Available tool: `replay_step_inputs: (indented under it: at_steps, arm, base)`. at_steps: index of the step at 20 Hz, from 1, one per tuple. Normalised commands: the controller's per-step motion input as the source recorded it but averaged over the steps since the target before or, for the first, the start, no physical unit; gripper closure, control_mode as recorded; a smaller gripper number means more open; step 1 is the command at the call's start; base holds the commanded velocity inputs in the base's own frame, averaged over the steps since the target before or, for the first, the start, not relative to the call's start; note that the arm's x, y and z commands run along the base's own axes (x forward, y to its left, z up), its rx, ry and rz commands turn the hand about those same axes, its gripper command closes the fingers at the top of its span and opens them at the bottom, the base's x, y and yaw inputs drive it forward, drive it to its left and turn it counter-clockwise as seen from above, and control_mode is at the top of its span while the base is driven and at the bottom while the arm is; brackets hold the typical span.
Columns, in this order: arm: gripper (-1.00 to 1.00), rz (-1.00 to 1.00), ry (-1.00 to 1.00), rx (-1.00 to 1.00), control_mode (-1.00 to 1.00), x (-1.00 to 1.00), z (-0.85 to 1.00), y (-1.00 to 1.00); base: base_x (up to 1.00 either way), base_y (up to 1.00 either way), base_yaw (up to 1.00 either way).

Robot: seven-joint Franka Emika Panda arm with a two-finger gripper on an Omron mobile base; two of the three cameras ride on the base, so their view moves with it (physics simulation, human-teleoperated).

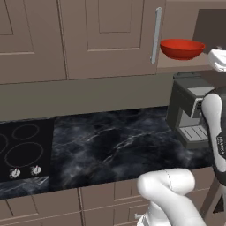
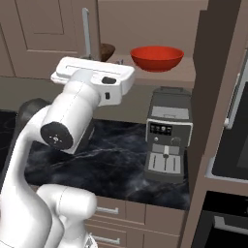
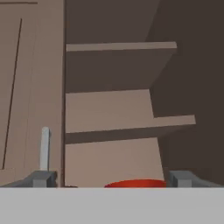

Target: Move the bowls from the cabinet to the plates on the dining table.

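— Closest to the lens, two dark fingertips point(image 3: 41, 178) of the gripper point(image 3: 111, 180). Grasping anything?
— Grasping nothing. Released, spread wide apart, pointing into the open cabinet point(image 3: 109, 109)
— And where to find the bowls?
— For the red bowl point(image 2: 157, 58): resting on the lowest shelf, above the coffee machine point(image 2: 167, 140), just ahead of the fingertips and a little below them. For the brown bowl point(image 2: 107, 50): on the same shelf, left of the red one, half hidden behind the door
— Which step in hand, then?
— Probably the reach for the first bowl. Not yet touching, not yet lifting; seems early in the task, with both bowls to carry
— What to do next?
— Need to lower the hand a little and go forward, until straddling the near rim of the red bowl, one fingertip inside and one outside. Then close, lift clear of the shelf edge, and pull back without hitting the door. After that, likely a drive of the base toward the dining table and its plates
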Motion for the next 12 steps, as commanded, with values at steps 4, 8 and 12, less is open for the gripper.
replay_step_inputs:
  at_steps: [4, 8, 12]
  arm:
    - [-1.0, 0.19, -0.06, -0.09, -1.0, -0.29, -0.01, 0.68]
    - [-1.0, 0.13, 0.0, -0.06, -1.0, -0.08, 0.0, 0.78]
    - [-1.0, 0.02, 0.0, 0.0, -1.0, 0.03, 0.0, 0.71]
  base:
    - [0.0, 0.0, 0.0]
    - [0.0, 0.0, 0.0]
    - [0.0, 0.0, 0.0]
